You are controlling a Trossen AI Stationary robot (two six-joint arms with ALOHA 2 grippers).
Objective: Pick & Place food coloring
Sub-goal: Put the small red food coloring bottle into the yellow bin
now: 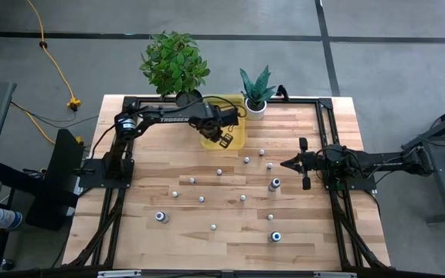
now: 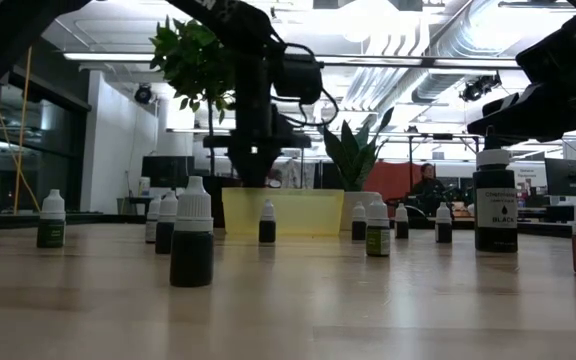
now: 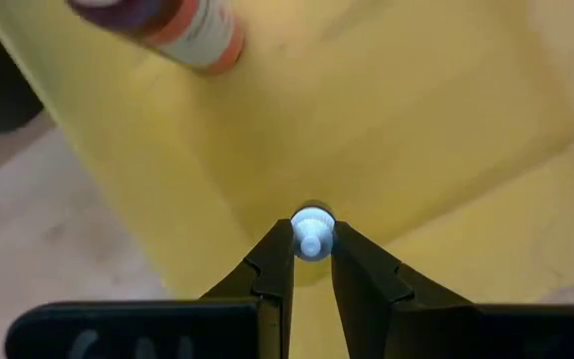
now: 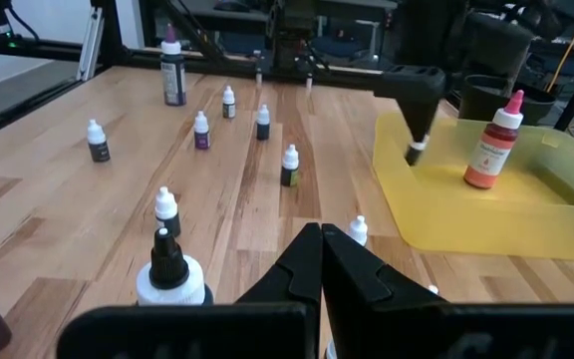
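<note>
A pale wooden plank table (image 1: pixel 300 232) carries scattered tiny food coloring bottles (image 1: pixel 202 199), a shallow yellow plastic tray (image 1: pixel 238 139) and a white plant pot (image 1: pixel 256 108).

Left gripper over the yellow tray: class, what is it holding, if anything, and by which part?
The left gripper holds a small food coloring bottle, its fingers pinching the white cap, above the yellow tray.

1. 2 arms: left gripper (image 1: pixel 225 140), right gripper (image 1: pixel 287 163).
2. 1 yellow tray (image 1: pixel 211 140).
3. 2 potted plants (image 1: pixel 174 63).
4. 13 food coloring bottles (image 1: pixel 275 184) standing on the table (image 1: pixel 315 232).
5. 1 orange bottle (image 4: pixel 489 147) in the tray.
</note>
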